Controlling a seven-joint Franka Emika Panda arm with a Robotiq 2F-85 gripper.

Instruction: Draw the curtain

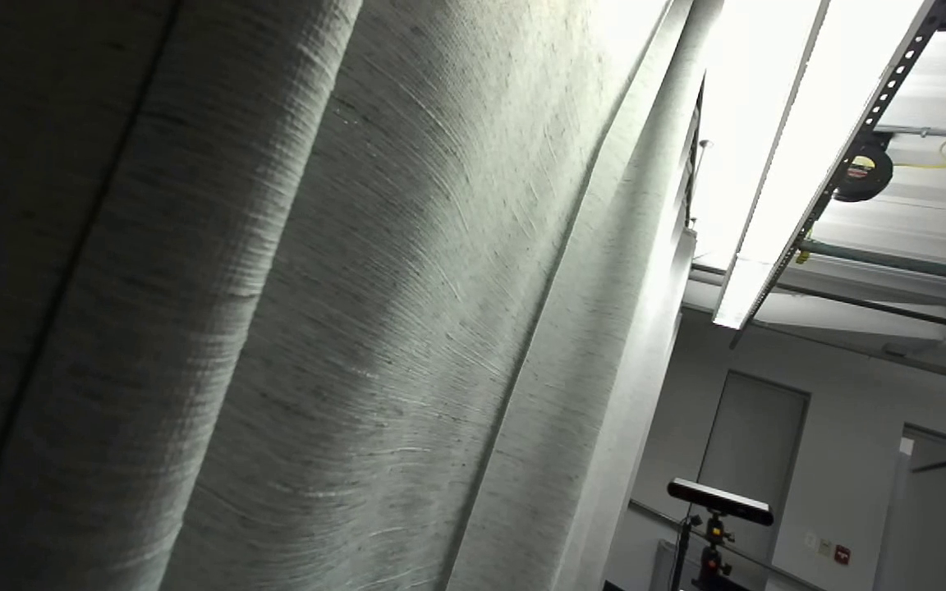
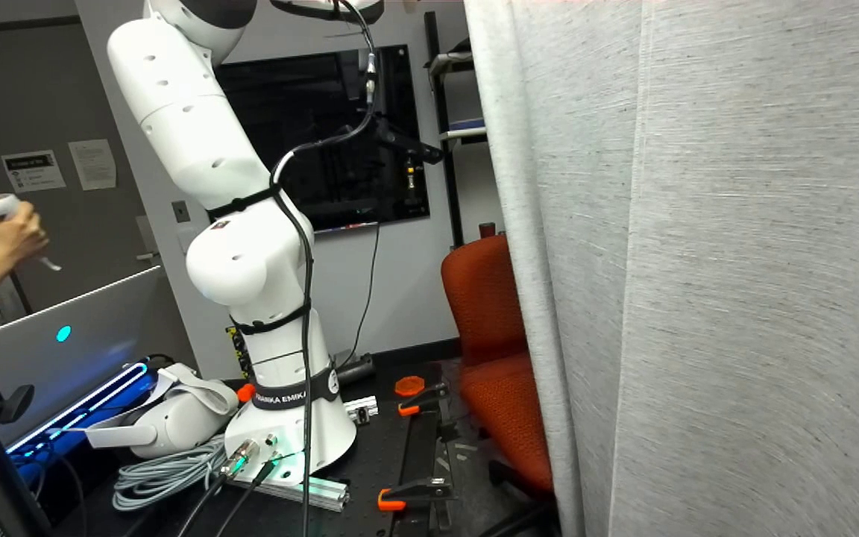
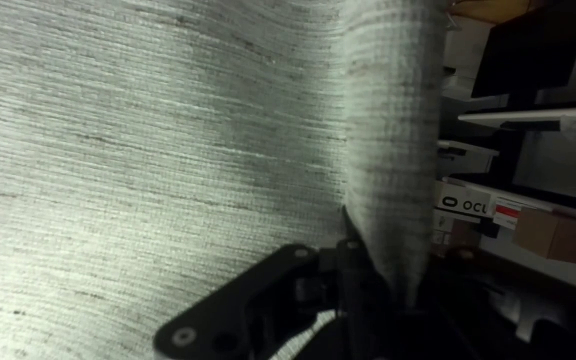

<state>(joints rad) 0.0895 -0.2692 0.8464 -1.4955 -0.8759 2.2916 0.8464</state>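
Observation:
The curtain [image 1: 440,287] is pale grey-white woven fabric. It fills most of an exterior view in long slanted folds. In an exterior view it hangs as a tall sheet [image 2: 743,268] at the right, its near edge beside the chair. In the wrist view the curtain [image 3: 168,125] covers the left and middle. Its rolled edge runs down and narrows between the dark fingers of my gripper [image 3: 403,265], which appears shut on it. The finger pads are dark and partly hidden by the fabric. The gripper does not show in either exterior view.
The white robot arm [image 2: 250,261] stands on a black table [image 2: 370,447] with orange-tipped clamps [image 2: 414,492]. An orange chair [image 2: 493,321] stands between arm and curtain. A person's hand [image 2: 16,231] holds a controller at the left. Shelves with boxes [image 3: 468,200] lie beyond the curtain edge.

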